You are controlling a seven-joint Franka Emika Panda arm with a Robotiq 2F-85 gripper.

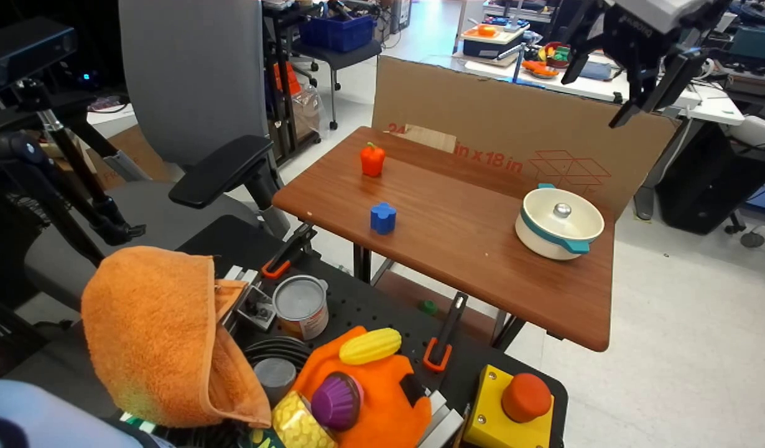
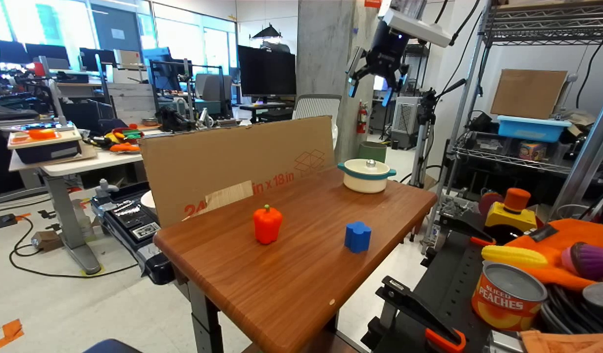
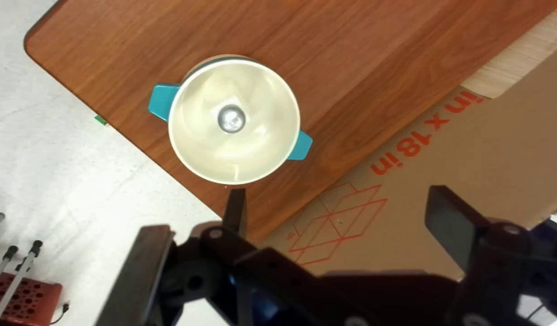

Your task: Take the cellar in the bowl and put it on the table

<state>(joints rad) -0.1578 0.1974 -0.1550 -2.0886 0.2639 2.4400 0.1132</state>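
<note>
Held the fingers [image 3: 449,226] spread and empty, well above the worktop [image 3: 396,45]. Had the silver knob, at the centre of the pot's lid, below and, in the wrist view, left of the finger gap; probably needed to descend leftward.

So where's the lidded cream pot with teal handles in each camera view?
In an exterior view: the lidded cream pot is right of centre, mid-height, toward the right end of the table.
In an exterior view: the pot is right of centre, mid-height, toward the table's far end.
In the wrist view: the pot is left of centre, upper half.
Shared landmark: the cardboard marked "in x 18 in" in red, beside the table.
</note>
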